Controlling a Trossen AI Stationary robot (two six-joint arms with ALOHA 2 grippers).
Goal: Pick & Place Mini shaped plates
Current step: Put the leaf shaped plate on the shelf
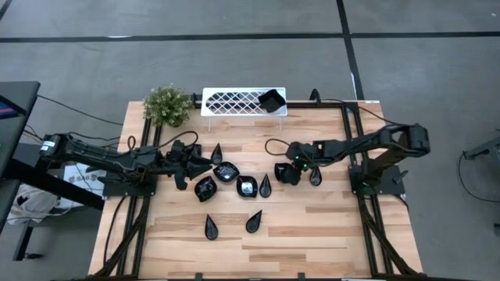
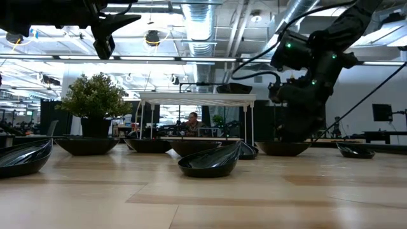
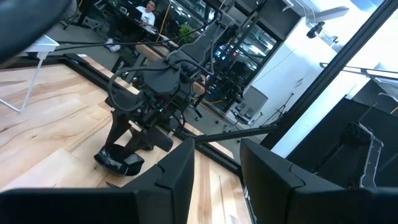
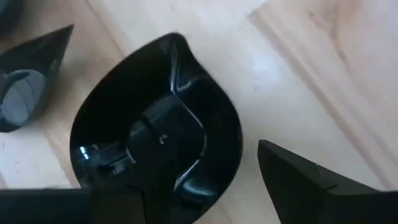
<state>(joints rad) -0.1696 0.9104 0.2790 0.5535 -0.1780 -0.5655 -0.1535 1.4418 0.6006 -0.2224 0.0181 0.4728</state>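
A pale wooden plank table (image 1: pixel 312 226) with visible grain and seams is seen from above. Glossy black small plates are scattered across its middle: teardrop ones such as the one (image 1: pixel 210 227) near the front and its neighbour (image 1: pixel 254 222), and wavy-edged roundish ones such as the one (image 1: pixel 247 186) at the centre. One square black plate (image 1: pixel 271 101) already rests on the white lattice-patterned tray (image 1: pixel 234 101) at the back edge, beside a small green potted plant (image 1: pixel 166 105).

The right gripper (image 1: pixel 286 172) is lowered over a wavy-edged roundish plate (image 4: pixel 155 130) right of the centre cluster. In the right wrist view, the plate's shiny curved bowl and wavy edge are shown close up, with one dark finger (image 4: pixel 305 177) outside the rim and the other inside the bowl, so the fingers are spread astride the rim; a firm pinch cannot be confirmed.

The left gripper (image 1: pixel 197 162) is held above the left end of the cluster. In the left wrist view its two flat dark fingers (image 3: pixel 177 180) are shown apart with nothing between them.

The low view shows the tray raised on thin white legs (image 2: pixel 197 98) and a person (image 2: pixel 193 122) seated in the room behind. No legible writing is made out.
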